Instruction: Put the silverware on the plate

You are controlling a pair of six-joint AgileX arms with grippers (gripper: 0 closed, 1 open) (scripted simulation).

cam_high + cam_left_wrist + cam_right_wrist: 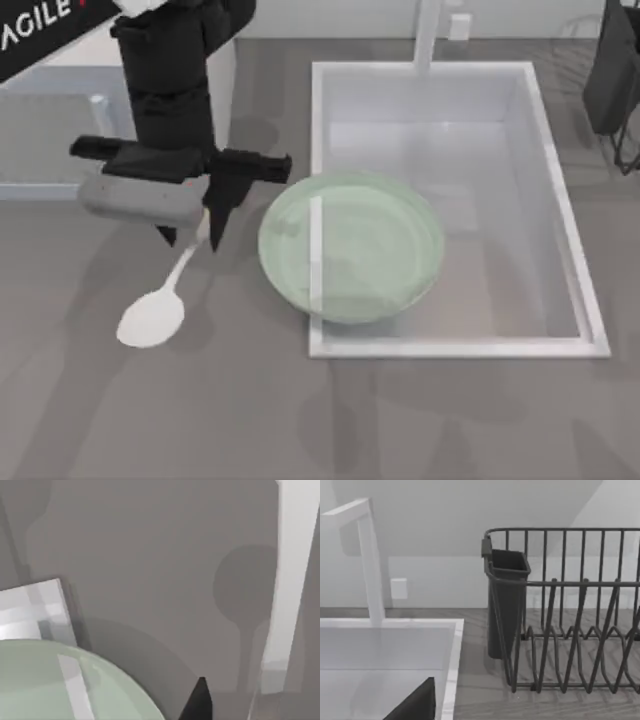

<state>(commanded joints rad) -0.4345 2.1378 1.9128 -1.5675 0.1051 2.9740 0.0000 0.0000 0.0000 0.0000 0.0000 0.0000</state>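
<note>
We take the sink (555, 210) as our landmark: a large white basin sunk into the grey counter (300, 420).

Our left arm (170, 90) reaches down over the counter beside the sink's left wall. It is placed there, we judge, because the spoon lies on that side and the plate is a short carry away.

The plate (352, 248), pale green and round, straddles the sink's left wall near the front corner, partly over the basin and partly over the counter. That overhang puts its rim close to the arm.

The dish rack (570, 610), of dark wire with a cutlery cup, stands on the counter past the sink's right wall, where our right arm is parked.

The left gripper (195, 235) sits just left of the plate, its dark fingers (222, 205) narrowed on the top of the spoon's handle.

The spoon (152, 318) hangs aslant from that grip, bowl lowest and farthest from the sink, seemingly lifted off the counter. Holding the handle end leaves the bowl free to settle on the plate first.
</note>
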